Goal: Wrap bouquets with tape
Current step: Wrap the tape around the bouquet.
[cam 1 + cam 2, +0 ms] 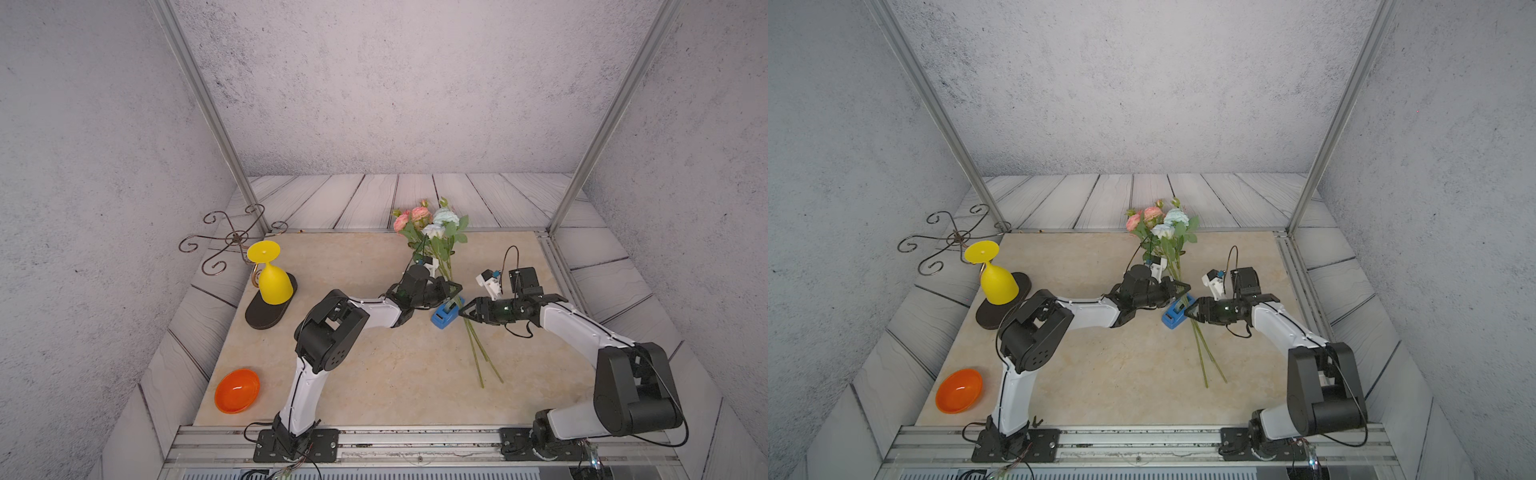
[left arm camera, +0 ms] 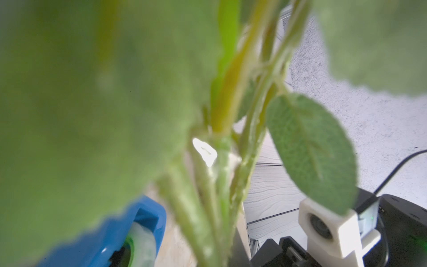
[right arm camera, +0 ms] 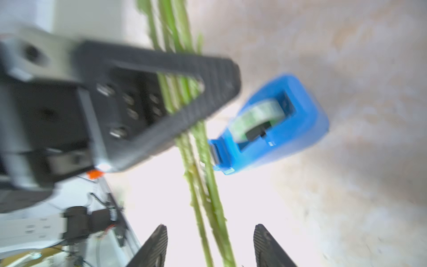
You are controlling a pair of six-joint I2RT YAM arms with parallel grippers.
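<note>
Smooth blue plastic tape dispenser point(image 3: 309, 138)

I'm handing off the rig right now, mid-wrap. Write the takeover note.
Left gripper: shut on the bouquet at mid-stem.
Right gripper: open, fingers either side of the stems, not gripping.
Tape dispenser: on the table, beside the stems, between both grippers.
Done: bouquet held. A pale shiny patch on the stems may be tape; unclear.
Left: confirm the wrap, finish it.

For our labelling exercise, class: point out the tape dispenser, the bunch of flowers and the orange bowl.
tape dispenser point(image 3: 305, 138): right wrist view, on its blue side.
bunch of flowers point(image 1: 420, 214): a top view, on a pink bloom.
orange bowl point(image 1: 237, 392): a top view, on its bare inside.
</note>
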